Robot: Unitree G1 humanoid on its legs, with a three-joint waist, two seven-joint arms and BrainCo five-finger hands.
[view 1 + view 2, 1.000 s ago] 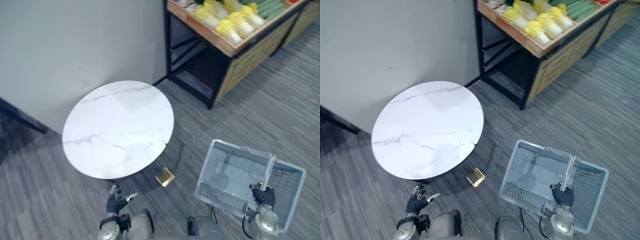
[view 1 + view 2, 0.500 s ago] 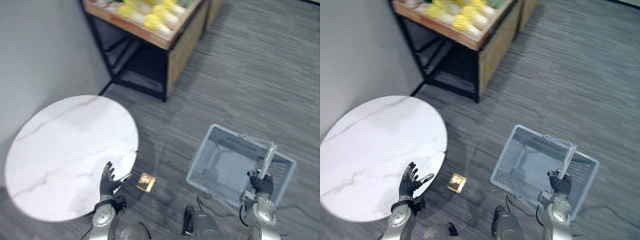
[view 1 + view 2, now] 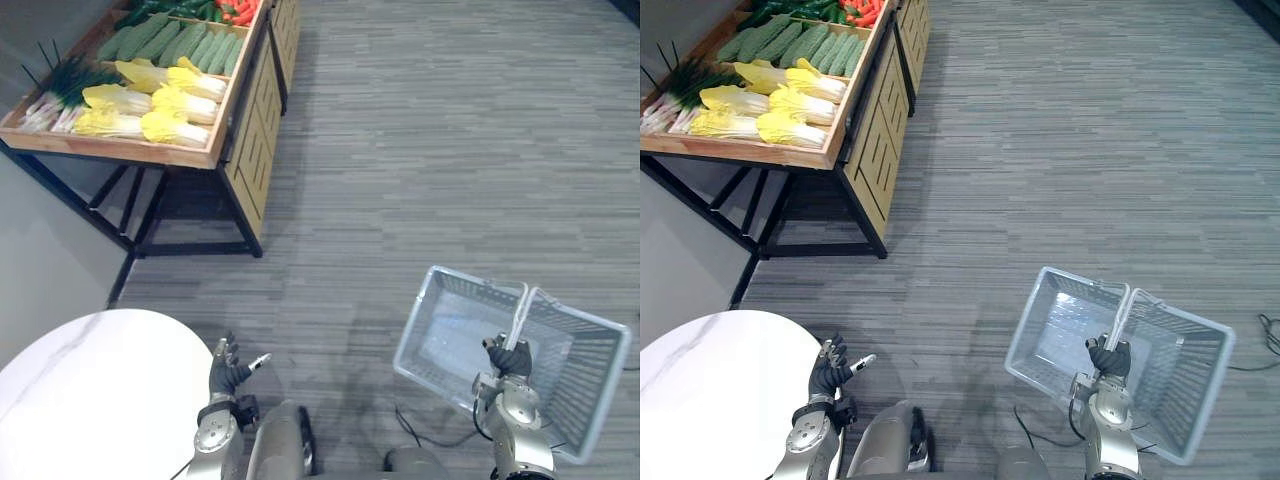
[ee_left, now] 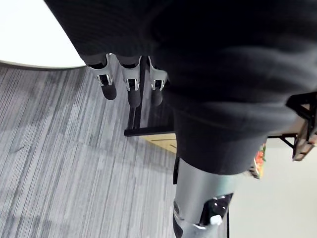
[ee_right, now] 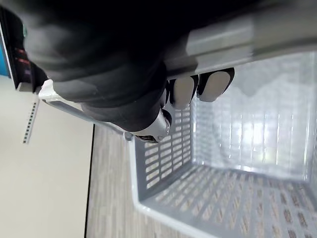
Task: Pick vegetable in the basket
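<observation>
The right hand (image 3: pixel 512 358) is closed round the grey handle (image 3: pixel 521 312) of the pale plastic basket (image 3: pixel 418 320). In its wrist view the fingers (image 5: pixel 183 91) wrap the bar and the basket's grid wall hangs below. The basket hangs over the grey carpet (image 3: pixel 420 150) at the robot's right. The left hand (image 3: pixel 228 373) is raised low on the other side with its fingers straight and spread, thumb apart, holding nothing. In its own wrist view the dark tips (image 4: pixel 131 94) point out over the carpet. Just beside that hand lies the edge of a round white marble table (image 3: pixel 90 400). The vegetables are well apart from both hands and from the basket, on a wooden stand (image 3: pixel 245 130) with black legs at the far left. There are yellow-green cabbages (image 3: pixel 165 105) nearest, a row of green cucumbers (image 3: pixel 180 42) behind them, spring onions (image 3: pixel 55 95) at the stand's left end, and some red vegetables (image 3: pixel 238 10) at the far corner.
</observation>
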